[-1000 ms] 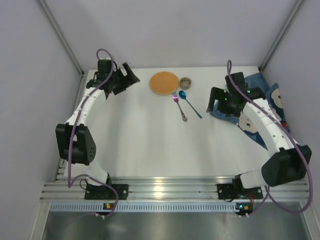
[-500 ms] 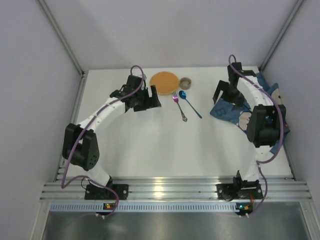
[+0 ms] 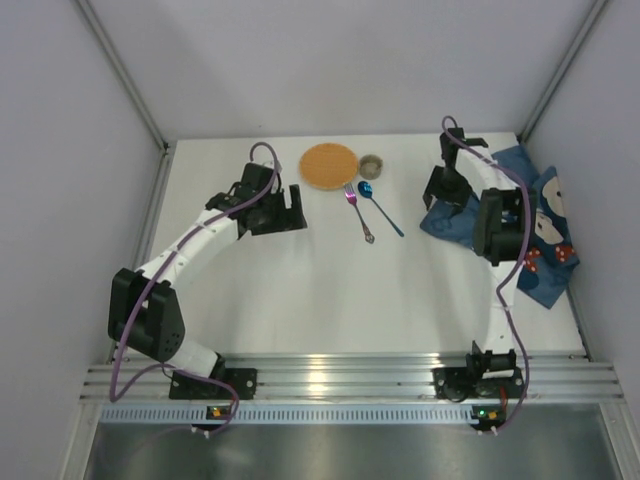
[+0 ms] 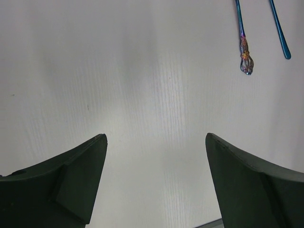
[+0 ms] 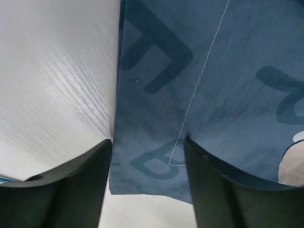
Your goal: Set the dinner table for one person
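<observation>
The white dinner table (image 3: 300, 290) carries a round orange-brown woven plate (image 3: 328, 165), a small grey cup (image 3: 371, 164), a purple-handled fork (image 3: 358, 212) and a blue spoon (image 3: 379, 206) at the back middle. A dark blue printed placemat (image 3: 535, 230) lies crumpled at the right. My left gripper (image 3: 292, 210) is open and empty over bare table left of the fork; its wrist view (image 4: 156, 137) shows the fork handle's tip (image 4: 246, 61) far ahead. My right gripper (image 3: 441, 192) is open, and in its wrist view (image 5: 147, 140) the jaws straddle the placemat's (image 5: 199, 85) near-left corner.
Grey enclosure walls stand close on the left, back and right. The placemat reaches the table's right edge (image 3: 578, 300). The aluminium rail (image 3: 330, 380) with both arm bases runs along the near edge.
My left gripper swung from the back left corner toward the table's middle, near the plate and fork. My right arm folded back, and its gripper shifted to the placemat's left corner.
</observation>
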Controlling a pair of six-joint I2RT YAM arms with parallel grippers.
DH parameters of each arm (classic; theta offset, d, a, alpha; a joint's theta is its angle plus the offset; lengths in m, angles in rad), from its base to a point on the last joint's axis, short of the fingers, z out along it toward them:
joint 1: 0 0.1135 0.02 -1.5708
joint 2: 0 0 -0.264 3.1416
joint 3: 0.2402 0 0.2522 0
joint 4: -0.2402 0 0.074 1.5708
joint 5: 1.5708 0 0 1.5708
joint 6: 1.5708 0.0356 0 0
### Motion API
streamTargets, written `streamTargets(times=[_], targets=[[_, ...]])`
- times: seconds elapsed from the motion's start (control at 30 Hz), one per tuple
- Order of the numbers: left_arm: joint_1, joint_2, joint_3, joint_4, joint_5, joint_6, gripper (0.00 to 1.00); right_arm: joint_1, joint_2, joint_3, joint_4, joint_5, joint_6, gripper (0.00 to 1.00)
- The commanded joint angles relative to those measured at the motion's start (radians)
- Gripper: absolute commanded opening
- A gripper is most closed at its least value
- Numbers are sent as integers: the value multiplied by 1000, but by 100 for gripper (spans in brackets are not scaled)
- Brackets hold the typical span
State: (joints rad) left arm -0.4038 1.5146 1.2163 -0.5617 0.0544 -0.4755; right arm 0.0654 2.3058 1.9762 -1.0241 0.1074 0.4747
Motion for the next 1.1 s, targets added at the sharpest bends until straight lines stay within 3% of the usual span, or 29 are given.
streamTargets(times=[0.0,0.03,0.13,0.17,0.33,0.53,0.63,0.77,0.9,1.03,1.07], targets=[[3,-33,-14,-29,-33,17,90,14,4,-25,-33,40,5,59],[3,-33,-15,-33,-36,17,90,16,0,-46,-21,46,5,51],[6,-31,-12,-37,-44,29,90,22,-34,-144,10,44,5,3],[6,-30,-11,-43,-45,31,90,22,-46,-195,31,46,5,0],[10,-25,-3,-44,-39,49,90,24,-166,-377,74,-11,7,0],[8,-13,8,-35,-28,49,90,54,-503,-641,136,-124,48,0],[8,-13,18,-33,-24,38,90,86,-653,-755,147,-254,73,0],[8,-31,32,-41,-34,37,90,155,-749,-731,171,-518,90,0],[8,-59,32,-58,-47,44,90,255,-715,-597,197,-673,166,0],[8,-96,22,-86,-109,46,90,370,-645,-511,436,-797,400,0],[8,-102,19,-92,-116,43,90,390,-588,-501,499,-823,445,8]])
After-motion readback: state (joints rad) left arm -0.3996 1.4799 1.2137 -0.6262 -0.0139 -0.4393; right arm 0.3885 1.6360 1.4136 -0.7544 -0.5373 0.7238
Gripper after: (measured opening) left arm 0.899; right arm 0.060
